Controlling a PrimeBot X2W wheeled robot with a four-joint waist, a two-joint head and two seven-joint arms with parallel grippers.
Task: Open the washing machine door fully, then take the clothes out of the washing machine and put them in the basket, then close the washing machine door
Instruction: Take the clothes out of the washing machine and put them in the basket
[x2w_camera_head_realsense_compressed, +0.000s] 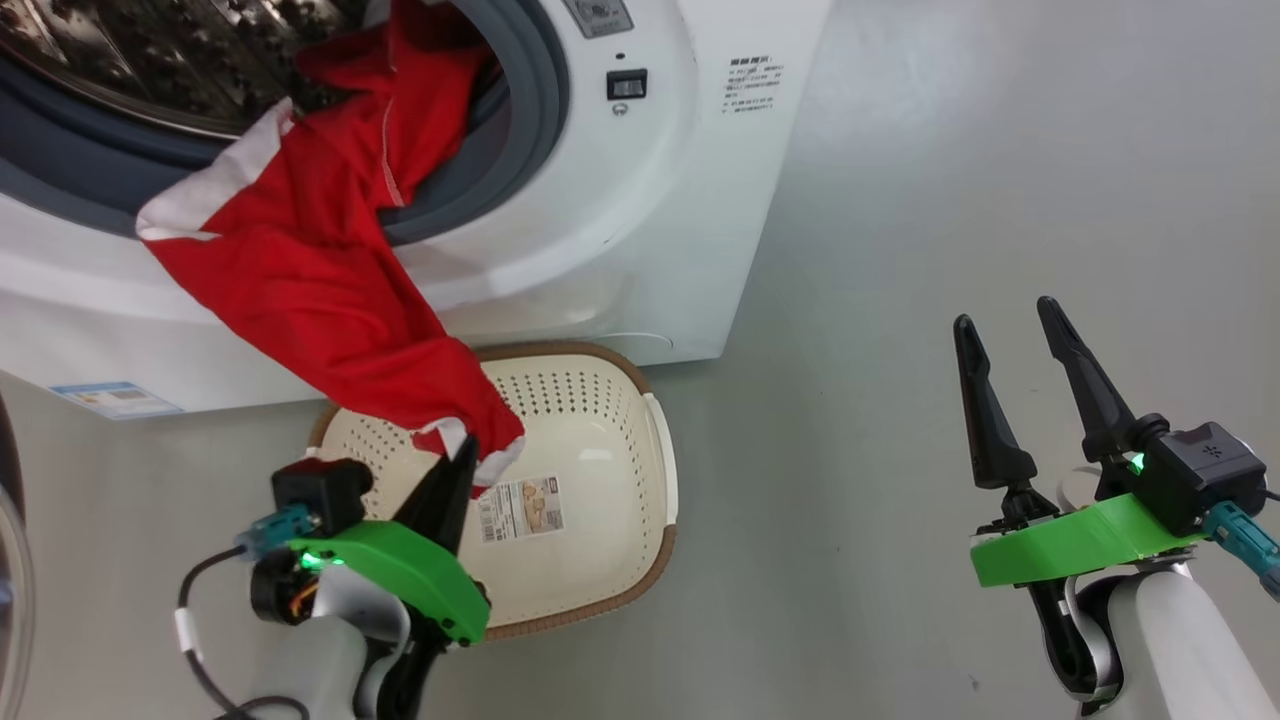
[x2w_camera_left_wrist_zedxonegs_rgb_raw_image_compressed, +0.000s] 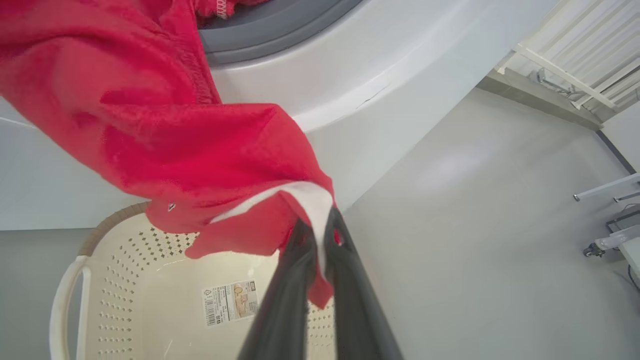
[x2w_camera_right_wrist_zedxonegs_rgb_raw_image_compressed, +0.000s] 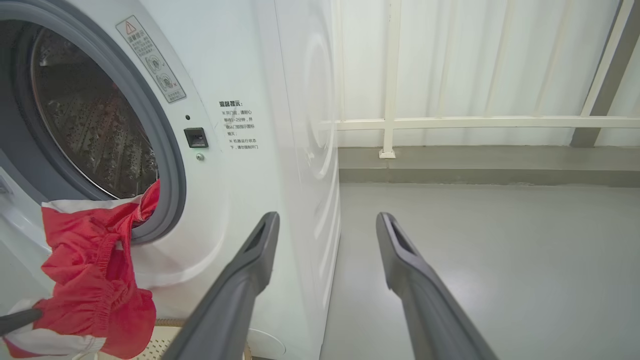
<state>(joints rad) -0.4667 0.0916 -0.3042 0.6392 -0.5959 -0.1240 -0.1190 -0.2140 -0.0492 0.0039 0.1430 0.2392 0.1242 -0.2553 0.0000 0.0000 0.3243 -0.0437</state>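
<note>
The washing machine (x2w_camera_head_realsense_compressed: 650, 200) stands with its round opening uncovered. A sliver of the washing machine door (x2w_camera_head_realsense_compressed: 12, 560) shows at the far left edge. Red clothes (x2w_camera_head_realsense_compressed: 300, 270) with white trim hang out of the drum, over the grey ring and down towards the basket (x2w_camera_head_realsense_compressed: 600, 400) on the floor in front. My left gripper (x2w_camera_head_realsense_compressed: 465, 455) is shut on the garment's lower white-trimmed end, just above the basket. The left wrist view shows that grip (x2w_camera_left_wrist_zedxonegs_rgb_raw_image_compressed: 320, 220) on the clothes (x2w_camera_left_wrist_zedxonegs_rgb_raw_image_compressed: 175, 135) over the basket (x2w_camera_left_wrist_zedxonegs_rgb_raw_image_compressed: 125, 260). My right gripper (x2w_camera_head_realsense_compressed: 1005, 312) is open and holds nothing, off to the right of the machine.
Grey floor (x2w_camera_head_realsense_compressed: 950, 200) stretches to the right of the machine. In the right wrist view my right gripper (x2w_camera_right_wrist_zedxonegs_rgb_raw_image_compressed: 327, 217) points past the machine's corner (x2w_camera_right_wrist_zedxonegs_rgb_raw_image_compressed: 300, 150) at a white railing (x2w_camera_right_wrist_zedxonegs_rgb_raw_image_compressed: 475, 122) along a raised kerb. A wheeled metal frame (x2w_camera_left_wrist_zedxonegs_rgb_raw_image_compressed: 600, 245) stands further off.
</note>
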